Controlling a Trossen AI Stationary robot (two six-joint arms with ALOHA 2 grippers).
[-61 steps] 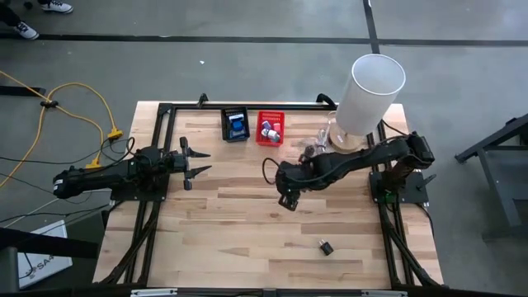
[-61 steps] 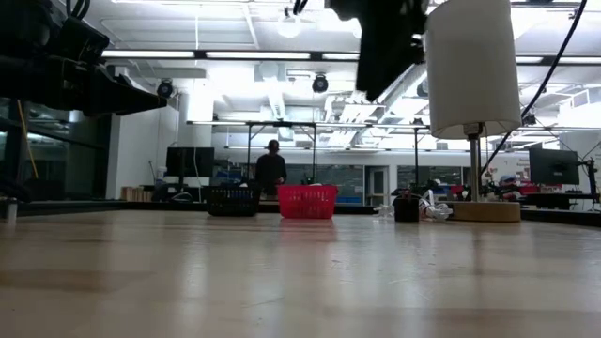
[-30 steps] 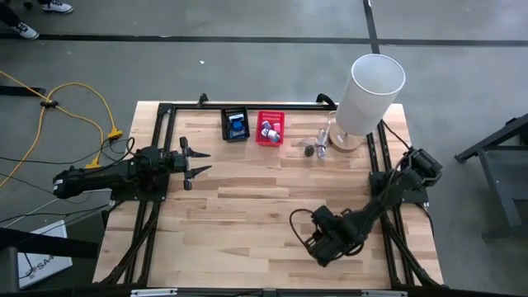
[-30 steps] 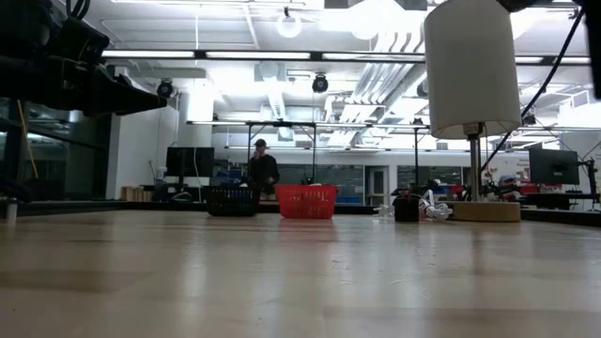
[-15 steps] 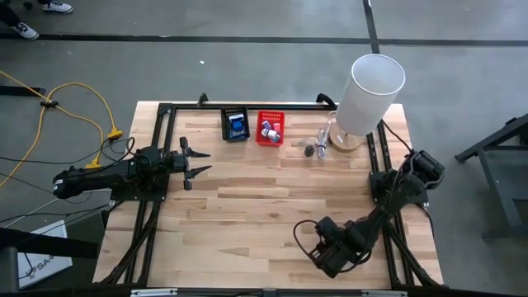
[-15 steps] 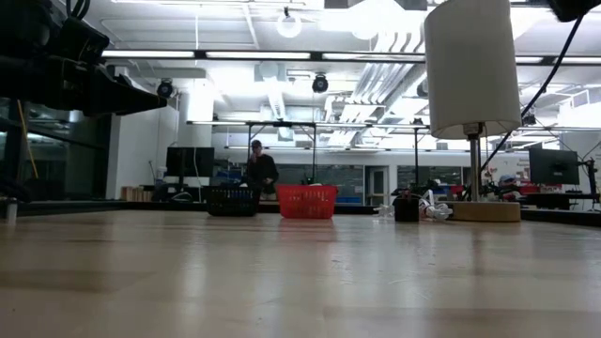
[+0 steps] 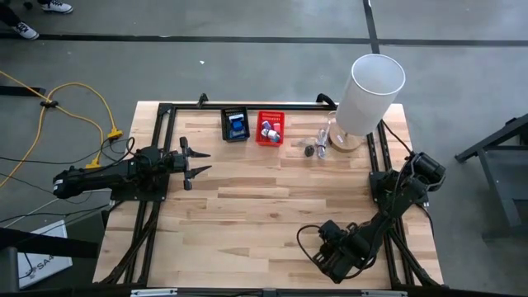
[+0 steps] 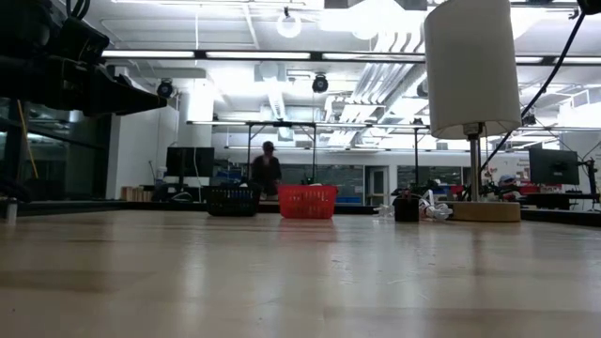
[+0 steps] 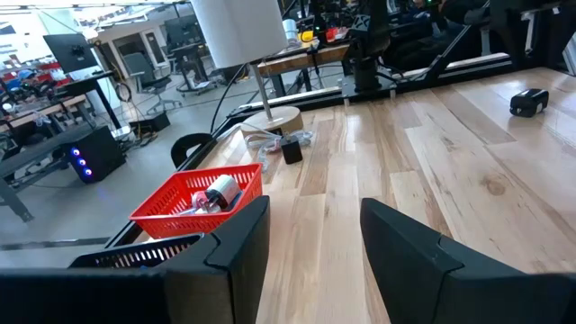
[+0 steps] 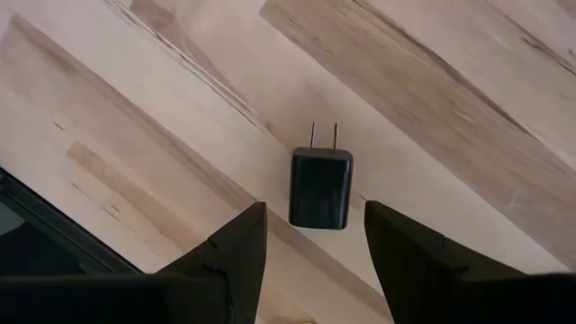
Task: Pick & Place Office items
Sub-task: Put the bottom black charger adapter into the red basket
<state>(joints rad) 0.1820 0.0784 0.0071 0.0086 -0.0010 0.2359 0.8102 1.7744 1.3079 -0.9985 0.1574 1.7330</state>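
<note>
Hovering with its fingers spread and empty above the black plug adapter (image 10: 320,187) lying flat on the table's near right part, the right gripper (image 10: 310,247) looks ready to descend and close (left gripper (image 9: 310,243) waits parted at the left edge).

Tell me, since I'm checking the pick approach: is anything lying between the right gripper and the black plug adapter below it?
Nothing visible. In the right wrist view the black plug adapter lies alone on bare table, just ahead of the open right gripper, its two prongs pointing away. No other item lies near it.
</note>
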